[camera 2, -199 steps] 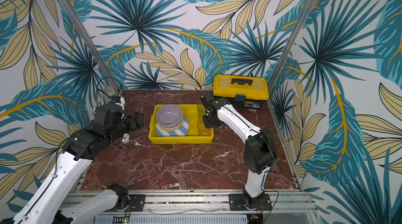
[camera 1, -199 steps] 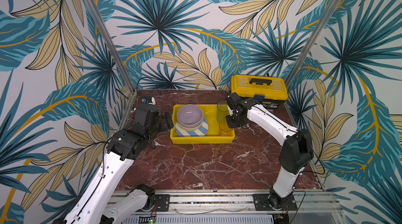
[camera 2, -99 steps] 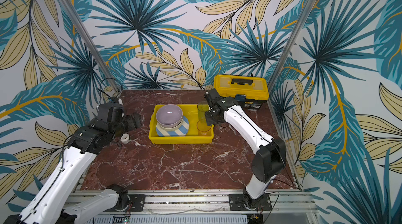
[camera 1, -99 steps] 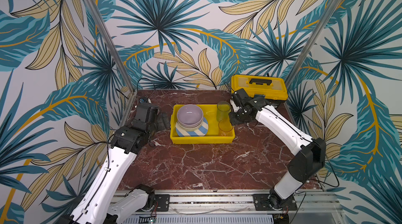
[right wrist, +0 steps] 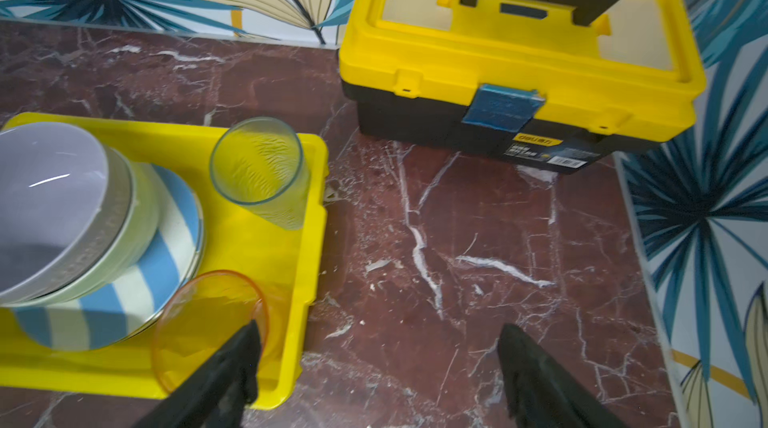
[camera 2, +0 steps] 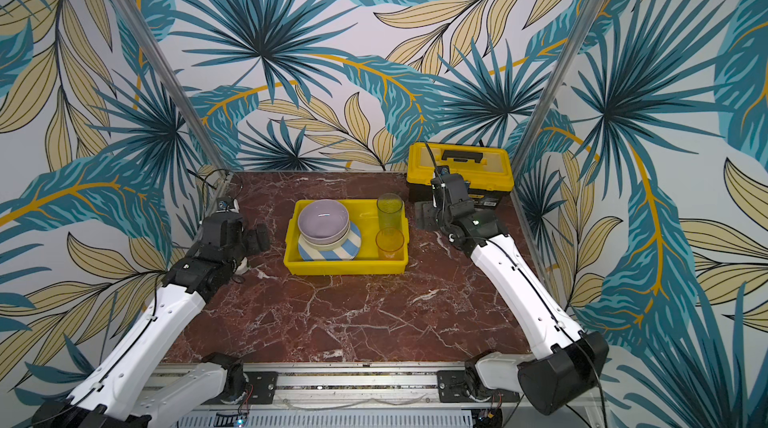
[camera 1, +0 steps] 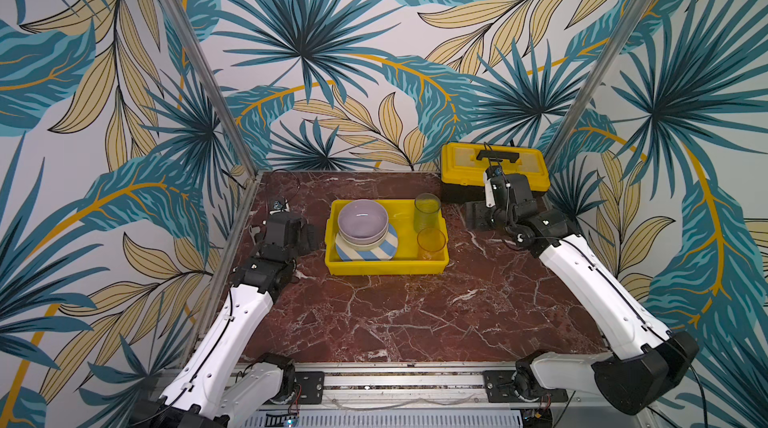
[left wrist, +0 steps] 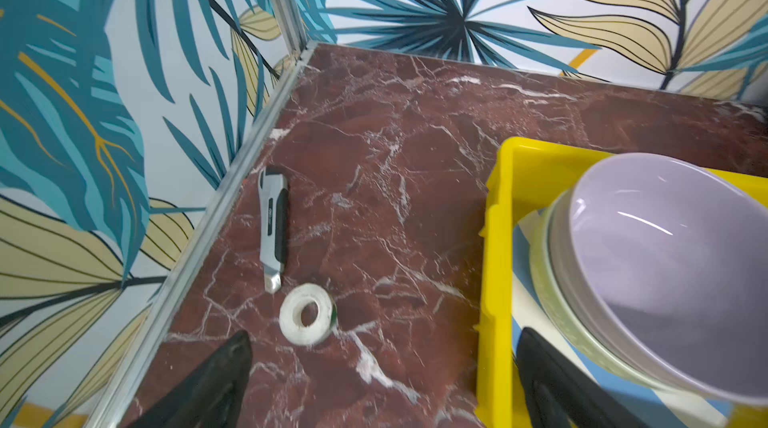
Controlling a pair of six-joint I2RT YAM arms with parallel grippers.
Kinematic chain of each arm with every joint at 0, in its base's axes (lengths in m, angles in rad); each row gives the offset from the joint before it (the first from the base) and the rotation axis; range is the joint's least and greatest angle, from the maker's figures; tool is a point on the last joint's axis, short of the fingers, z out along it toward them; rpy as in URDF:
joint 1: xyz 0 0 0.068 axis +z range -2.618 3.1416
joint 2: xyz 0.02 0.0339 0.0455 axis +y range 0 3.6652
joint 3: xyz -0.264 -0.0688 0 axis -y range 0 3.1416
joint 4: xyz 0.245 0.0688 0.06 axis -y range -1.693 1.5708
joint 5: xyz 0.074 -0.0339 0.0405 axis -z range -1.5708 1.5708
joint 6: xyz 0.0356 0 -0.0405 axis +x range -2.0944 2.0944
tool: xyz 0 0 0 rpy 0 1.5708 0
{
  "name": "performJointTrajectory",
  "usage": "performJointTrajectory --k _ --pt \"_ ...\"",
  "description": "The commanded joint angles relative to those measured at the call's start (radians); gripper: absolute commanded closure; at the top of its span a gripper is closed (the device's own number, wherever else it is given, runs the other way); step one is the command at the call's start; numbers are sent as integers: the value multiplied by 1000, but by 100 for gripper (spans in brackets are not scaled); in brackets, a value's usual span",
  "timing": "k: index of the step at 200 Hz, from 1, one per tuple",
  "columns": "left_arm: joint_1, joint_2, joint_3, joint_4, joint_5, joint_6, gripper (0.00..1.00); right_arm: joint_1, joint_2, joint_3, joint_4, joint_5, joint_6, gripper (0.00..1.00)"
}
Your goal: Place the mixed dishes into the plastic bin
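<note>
Plastic bin (camera 1: pixel 386 269) holds all visible dishes: lilac bowl (camera 1: pixel 362 220) nested in pale green bowl (left wrist: pixel 552 301) atop striped plate (camera 1: pixel 365 254); far tumbler (camera 1: pixel 427 214) and near tumbler (camera 1: pixel 431 242) upright along right wall. Your left gripper (left wrist: pixel 384 334) just left of bin, jaws spread, empty. Your right gripper (right wrist: pixel 379 326) just right of bin, before toolbox (camera 1: pixel 461 164), jaws wide, gripping nothing.

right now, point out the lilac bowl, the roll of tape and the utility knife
lilac bowl (camera 1: pixel 362 220): in a top view, on the middle of its inside.
roll of tape (left wrist: pixel 289 316): left wrist view, on its white face beside the hole.
utility knife (left wrist: pixel 272 222): left wrist view, on the middle of its handle.
</note>
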Motion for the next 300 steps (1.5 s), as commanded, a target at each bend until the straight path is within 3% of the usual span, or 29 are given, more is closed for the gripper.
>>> performJointTrajectory --k 1,63,127,169,232,274,300 --pt "45 42 -79 282 -35 74 1 -35 -40 -89 157 88 17 3" --pt "157 125 -245 579 28 98 1 -180 -88 -389 404 238 80 0" --pt "172 251 -345 828 95 146 1 -309 -40 -613 677 314 128 0" --pt "173 357 -437 1146 135 197 1 -328 4 -720 914 322 99 0" --pt "175 507 -440 1294 161 219 1 -329 86 -821 1209 327 0 0" --pt "175 512 -458 1330 162 220 1 -329 159 -867 1397 278 -29 0" --pt "175 513 -457 1330 159 218 1 -328 167 -841 1361 243 -38 0"
